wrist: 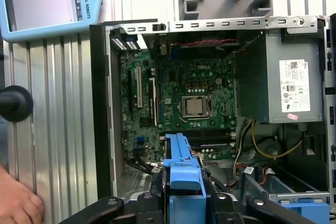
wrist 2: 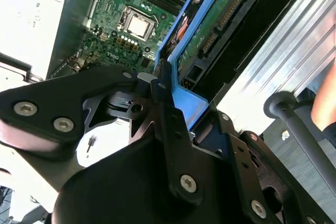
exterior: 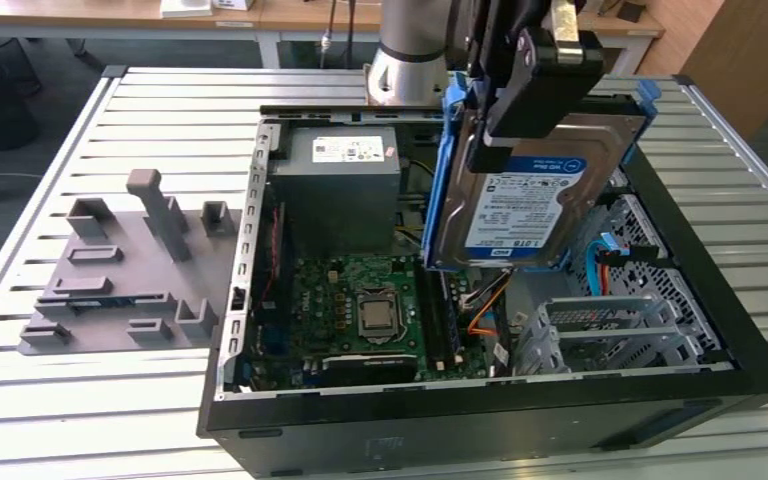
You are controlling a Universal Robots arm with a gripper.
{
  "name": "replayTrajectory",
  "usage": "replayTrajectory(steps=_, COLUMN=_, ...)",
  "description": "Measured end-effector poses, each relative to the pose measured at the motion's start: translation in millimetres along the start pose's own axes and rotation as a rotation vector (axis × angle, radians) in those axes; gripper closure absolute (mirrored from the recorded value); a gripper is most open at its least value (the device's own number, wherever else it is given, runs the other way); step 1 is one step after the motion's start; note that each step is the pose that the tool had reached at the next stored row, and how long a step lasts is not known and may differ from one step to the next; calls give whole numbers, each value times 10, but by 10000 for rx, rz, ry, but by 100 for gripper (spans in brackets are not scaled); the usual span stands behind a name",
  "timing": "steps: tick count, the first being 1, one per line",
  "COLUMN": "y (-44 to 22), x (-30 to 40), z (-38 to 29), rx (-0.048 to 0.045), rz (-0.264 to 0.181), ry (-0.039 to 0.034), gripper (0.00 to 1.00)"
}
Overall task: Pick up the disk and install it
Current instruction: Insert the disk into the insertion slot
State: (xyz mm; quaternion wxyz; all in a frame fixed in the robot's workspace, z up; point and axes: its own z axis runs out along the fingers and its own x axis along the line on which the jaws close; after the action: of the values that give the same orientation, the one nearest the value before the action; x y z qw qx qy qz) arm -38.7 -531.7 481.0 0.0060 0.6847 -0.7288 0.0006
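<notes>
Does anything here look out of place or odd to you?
The disk hangs on edge in mid-air over the open computer case, clamped by the gripper, not seated in any bay. In the first wrist view a person's hand is on the table beside the case. Nothing looks spilled or broken.

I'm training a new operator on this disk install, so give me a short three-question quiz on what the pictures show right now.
1. True or false: the disk is held on edge over the open computer case.
2. Choose one. The claw is: A open beside the disk; B shut on the disk's top edge; C shut on nothing.
3. Fill in: the grey fixture plate lies outside the case, on the exterior view's ____.
Key: 1 true; 2 B; 3 left.
</notes>
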Motion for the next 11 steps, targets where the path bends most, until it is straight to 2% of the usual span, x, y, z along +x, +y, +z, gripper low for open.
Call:
replayTrajectory(steps=5, y=-9, x=148, z=14, rx=2, rz=0, ry=0, gripper=64)
replayTrajectory(steps=7, y=-13, x=174, z=17, rx=27, rz=1, ry=1, gripper=64)
replayTrajectory(steps=11, y=-89, x=177, z=40, rx=41, rz=-29, ry=-2, gripper=64)
